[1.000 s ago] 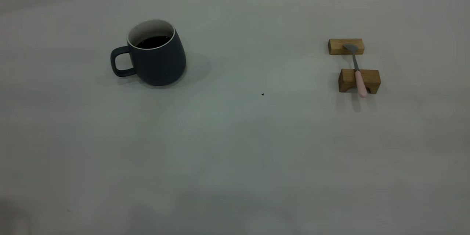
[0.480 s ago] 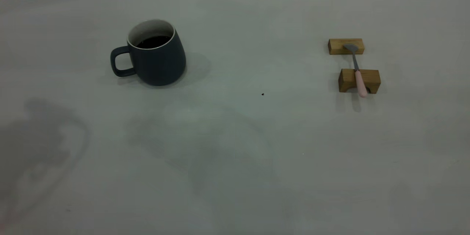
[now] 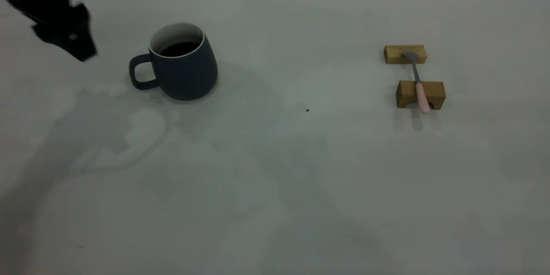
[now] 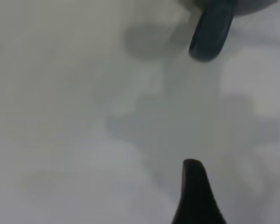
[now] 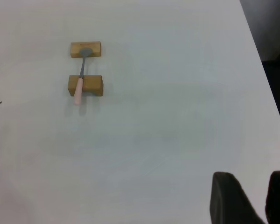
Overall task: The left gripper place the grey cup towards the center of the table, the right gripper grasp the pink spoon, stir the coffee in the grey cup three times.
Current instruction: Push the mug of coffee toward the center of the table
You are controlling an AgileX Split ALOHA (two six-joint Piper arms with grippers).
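The grey cup (image 3: pixel 184 68) stands upright on the left half of the table (image 3: pixel 275 172), its handle (image 3: pixel 139 72) turned toward the left edge, with dark coffee (image 3: pixel 179 48) inside. My left gripper (image 3: pixel 79 49) hovers left of the cup, short of the handle and blurred. In the left wrist view one black finger (image 4: pixel 193 191) shows, the cup's handle (image 4: pixel 212 30) lies ahead of it, and nothing is held. The pink spoon (image 3: pixel 420 88) lies across two wooden blocks at the right. My right gripper (image 5: pixel 254 179) is far from the spoon (image 5: pixel 79 84), fingers part open and empty.
The two tan wooden blocks (image 3: pixel 405 54) (image 3: pixel 420 93) carry the spoon, bowl on the far one. A tiny dark speck (image 3: pixel 307 110) marks the middle of the table. The table's right edge (image 5: pixel 266 74) drops to a dark floor in the right wrist view.
The left arm has come into the exterior view at the upper left, and its shadow has spread toward the cup. Cup, spoon and blocks have not moved.
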